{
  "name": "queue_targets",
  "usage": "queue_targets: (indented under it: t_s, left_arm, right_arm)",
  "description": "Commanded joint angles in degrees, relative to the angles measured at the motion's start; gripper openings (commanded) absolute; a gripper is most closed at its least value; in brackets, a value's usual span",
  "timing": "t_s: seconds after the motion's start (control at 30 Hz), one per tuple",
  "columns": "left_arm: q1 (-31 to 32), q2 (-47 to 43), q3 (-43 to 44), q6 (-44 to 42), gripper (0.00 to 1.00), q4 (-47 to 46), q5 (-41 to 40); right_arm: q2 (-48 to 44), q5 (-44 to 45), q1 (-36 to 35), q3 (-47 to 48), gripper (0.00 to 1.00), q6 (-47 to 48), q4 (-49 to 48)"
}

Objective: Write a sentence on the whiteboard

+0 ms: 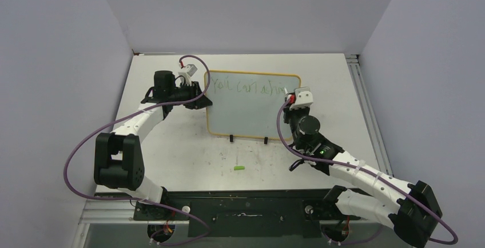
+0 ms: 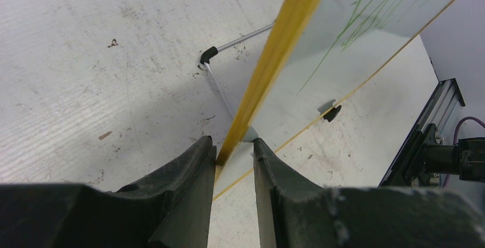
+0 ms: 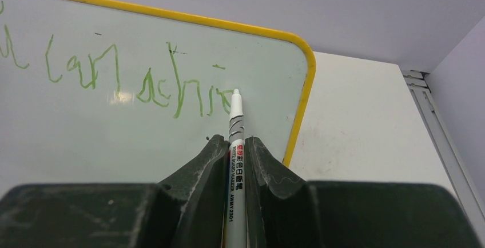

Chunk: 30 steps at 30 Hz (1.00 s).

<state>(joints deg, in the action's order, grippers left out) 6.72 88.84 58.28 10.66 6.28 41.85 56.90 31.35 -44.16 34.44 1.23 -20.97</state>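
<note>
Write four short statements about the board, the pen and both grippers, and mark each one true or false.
1. The right gripper is shut on a marker whose tip is at the end of the sentence. True.
2. The left gripper hangs apart from the whiteboard. False: it grips the board's yellow frame at the edge.
3. The writing on the board is red. False: it is green.
4. A small green piece lies on the table in front of the board, apart from it. True.
</note>
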Motion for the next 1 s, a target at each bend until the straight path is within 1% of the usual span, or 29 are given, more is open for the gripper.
queue_targets:
  t_s: [0.0,0.27,0.43,0.6,0.97]
  left_arm:
    - [0.7,-1.6,2.4,-0.7,0.28,-0.5,0.5]
    - [0.7,-1.6,2.4,-0.6,0.28,-0.5,0.6]
    - [0.7,-1.7,2.4,-0.6,0.28,-0.6,0.7]
    - [0.6,-1.7,2.4,-0.5,0.28,-0.7,0.7]
    - [0.7,-1.7,2.3,-0.5,0.28,-0.7,0.5]
  right_arm:
    - [0.2,1.4,0.7,2.4,0.05,0.8,-2.8]
    - [-1.0,2.4,0.7,0.7,0.05,-1.2,0.0]
    - [-2.7,3.1,0.7,-1.3,0.05,-5.0,2.5]
    - [-4.2,3.3,0.6,-3.0,0.05,-6.5,4.4]
    - [-2.5,3.7,0.7,-1.1,0.05,-4.8,1.5]
